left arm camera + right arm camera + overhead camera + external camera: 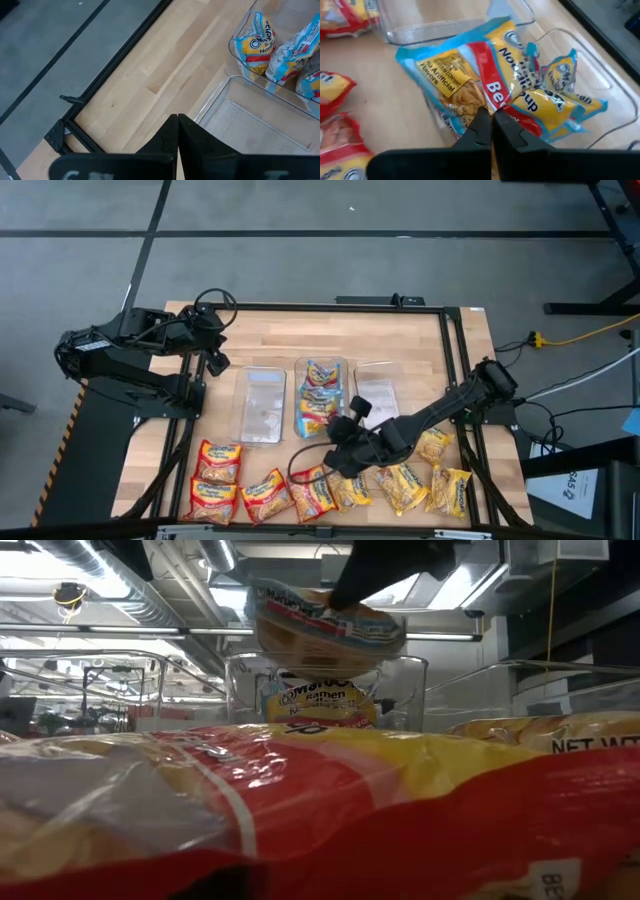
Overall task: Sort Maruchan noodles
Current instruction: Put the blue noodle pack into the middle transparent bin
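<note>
Wood worktop (400,340), three tubs. Right pincer (492,117) pinching a blue packet (470,80) over the middle tub (300,370) (blues inside). Next: spread and drop. Left pincer (178,120) pressed together, idle by left tub (262,430)

One blue-trimmed crinkly plastic Maruchan noodle packet (470,85) hangs tilted over blue-trimmed packets (320,392) piled in the middle clear tub; red-orange packets (240,485) lie flat at seven o'clock, yellow packets (425,475) at five
</note>
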